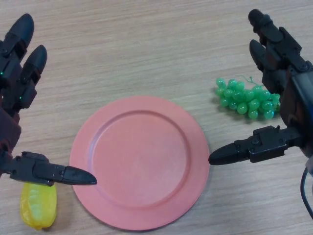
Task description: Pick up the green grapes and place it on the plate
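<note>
Green grapes [247, 100] under open right hand [286, 93]

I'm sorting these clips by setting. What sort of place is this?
Probably a lab or test bench for robot practice rather than a real kitchen. A bare wooden table holds only an empty pink plate, a bunch of green grapes and a yellow fruit that look like plastic props.

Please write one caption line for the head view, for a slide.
Both hands open: right hand beside green grapes, left hand above a yellow fruit, empty pink plate between.
</note>
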Controlling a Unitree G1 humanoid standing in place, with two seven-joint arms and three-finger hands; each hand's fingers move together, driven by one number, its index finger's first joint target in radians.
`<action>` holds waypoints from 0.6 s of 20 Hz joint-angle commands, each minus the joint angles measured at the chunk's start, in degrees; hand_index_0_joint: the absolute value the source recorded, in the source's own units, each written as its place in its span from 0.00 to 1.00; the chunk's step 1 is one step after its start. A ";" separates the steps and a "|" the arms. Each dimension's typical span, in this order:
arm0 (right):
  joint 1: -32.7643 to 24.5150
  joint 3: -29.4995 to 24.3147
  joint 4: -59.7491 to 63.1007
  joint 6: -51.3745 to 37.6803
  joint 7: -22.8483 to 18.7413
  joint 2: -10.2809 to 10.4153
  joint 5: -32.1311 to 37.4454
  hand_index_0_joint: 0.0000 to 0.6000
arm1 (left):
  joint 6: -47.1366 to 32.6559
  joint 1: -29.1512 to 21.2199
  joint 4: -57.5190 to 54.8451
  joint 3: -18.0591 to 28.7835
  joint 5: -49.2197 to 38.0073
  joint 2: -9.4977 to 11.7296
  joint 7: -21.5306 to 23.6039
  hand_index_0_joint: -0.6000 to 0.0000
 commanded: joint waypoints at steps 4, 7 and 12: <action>-1.05 -3.92 -1.33 -10.53 -0.10 -1.26 -0.08 0.00 | -7.62 -0.85 -1.61 1.93 2.21 1.35 0.44 1.00; -1.23 -3.72 -0.83 -10.68 -0.41 -1.25 -0.30 0.00 | -8.13 -1.11 -0.93 1.60 2.93 1.59 -0.02 1.00; -5.53 -4.55 5.34 -10.43 0.30 -2.10 -1.21 0.00 | -8.90 -1.32 -0.89 1.19 3.26 1.68 -0.63 1.00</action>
